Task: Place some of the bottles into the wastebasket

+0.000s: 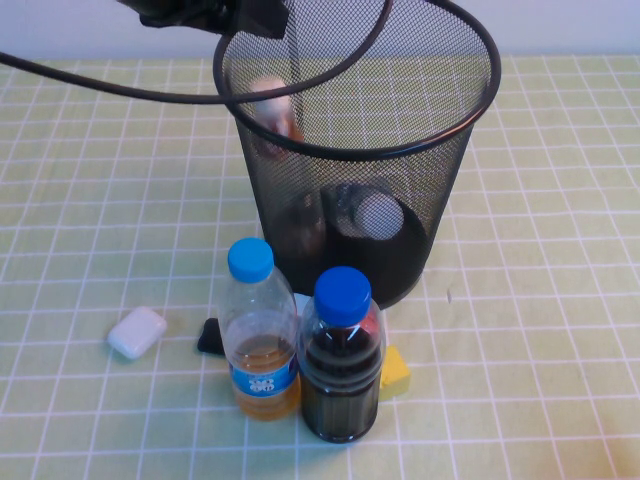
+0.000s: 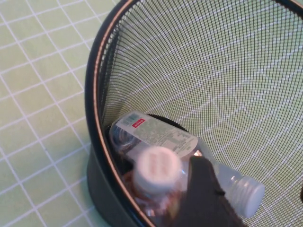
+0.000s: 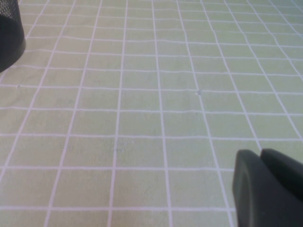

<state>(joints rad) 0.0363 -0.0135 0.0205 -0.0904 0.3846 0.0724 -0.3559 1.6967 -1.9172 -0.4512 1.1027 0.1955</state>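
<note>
The black wire-mesh wastebasket [image 1: 440,130] stands mid-table. The taller clear bottle with the white cap [image 1: 378,214] lies on its bottom. The short bottle with the pinkish cap [image 1: 272,100] is inside, high against the left wall and blurred. My left gripper [image 1: 250,15] hovers over the basket's left rim. In the left wrist view the gripper [image 2: 249,175] is open above the basket [image 2: 94,94]. The short bottle [image 2: 158,170] sits just outside one finger [image 2: 203,198], and the taller bottle [image 2: 156,135] lies below. My right gripper [image 3: 260,156] is shut and empty over bare table.
In front of the basket stand a blue-capped bottle of amber liquid [image 1: 260,340] and a blue-capped cola bottle [image 1: 342,365]. A white case [image 1: 137,332], a black item [image 1: 211,336] and a yellow block [image 1: 394,372] lie nearby. A black cable [image 1: 150,93] crosses the rim. The basket's base [image 3: 9,33] shows in the right wrist view.
</note>
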